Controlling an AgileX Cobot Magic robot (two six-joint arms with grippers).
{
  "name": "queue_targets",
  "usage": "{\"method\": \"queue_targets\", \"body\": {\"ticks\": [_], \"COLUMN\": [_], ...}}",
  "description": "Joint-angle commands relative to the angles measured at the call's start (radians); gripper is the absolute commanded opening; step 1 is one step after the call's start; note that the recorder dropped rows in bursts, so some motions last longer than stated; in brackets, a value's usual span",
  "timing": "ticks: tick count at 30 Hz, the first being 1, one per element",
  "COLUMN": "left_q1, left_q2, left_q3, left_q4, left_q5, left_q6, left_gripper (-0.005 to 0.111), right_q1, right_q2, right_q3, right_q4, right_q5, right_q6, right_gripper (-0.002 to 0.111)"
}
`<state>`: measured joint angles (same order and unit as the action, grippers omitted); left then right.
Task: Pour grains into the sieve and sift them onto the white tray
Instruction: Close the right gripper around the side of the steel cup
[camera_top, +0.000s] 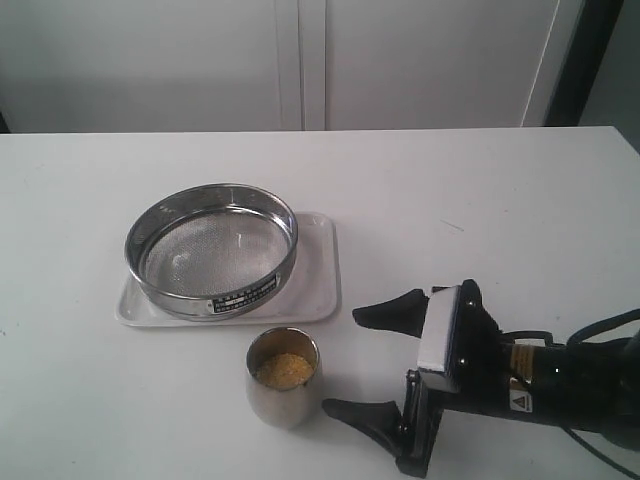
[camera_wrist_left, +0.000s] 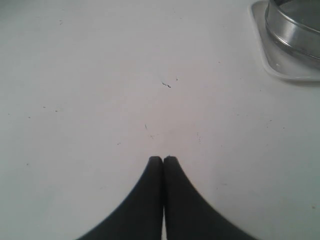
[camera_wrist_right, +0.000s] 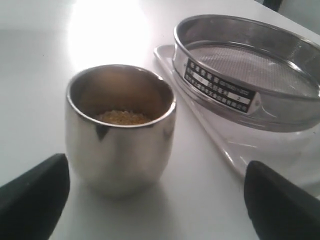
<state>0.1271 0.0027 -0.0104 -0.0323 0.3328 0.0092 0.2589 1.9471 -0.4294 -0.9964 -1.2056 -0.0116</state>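
Golden-yellow grains (camera_top: 284, 369), silvery sieve (camera_top: 211, 249), white tray (camera_top: 318, 280)

Glossy steel cup (camera_wrist_right: 120, 145), shiny metal-rimmed sieve (camera_top: 211, 249) with wire mesh, smooth white tray (camera_top: 318, 290), matt black pincer (camera_top: 362, 360)

Looks like a lab or test bench rather than a home kitchen. Plain white table (camera_top: 520, 200), bare and scuffed with small specks, backed by blank white panels (camera_top: 300, 60) just behind it. On the table, a steel test sieve (camera_top: 211, 247) with a riveted label plate (camera_wrist_right: 220, 85) on its side, sitting in a white tray (camera_top: 315, 290). Just beside the tray, a small steel cup (camera_top: 284, 378) holding golden grains (camera_top: 284, 368). Nothing domestic around the table.
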Motion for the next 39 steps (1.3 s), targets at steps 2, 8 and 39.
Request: {"method": "queue_targets", "body": {"ticks": [2,8,39], "left_q1": [0.0,0.0,0.0], "left_q2": [-0.003,-0.003,-0.003], "left_q3": [0.01,0.01,0.01], "left_q4": [-0.004,-0.004,-0.004], "left_q5": [0.009,0.009,0.009], "left_q6": [-0.009,-0.009,-0.009], "left_gripper": [0.0,0.0,0.0], "right_q1": [0.04,0.071,0.152], "right_q2": [0.0,0.0,0.0], "right_q3": [-0.013,-0.047,-0.107], "right_q4": [-0.006,0.007,0.028], "right_q5": [-0.003,0.031,0.186], "right_q6": [-0.004,-0.003,0.04], "right_gripper": [0.087,0.087,0.087]}}
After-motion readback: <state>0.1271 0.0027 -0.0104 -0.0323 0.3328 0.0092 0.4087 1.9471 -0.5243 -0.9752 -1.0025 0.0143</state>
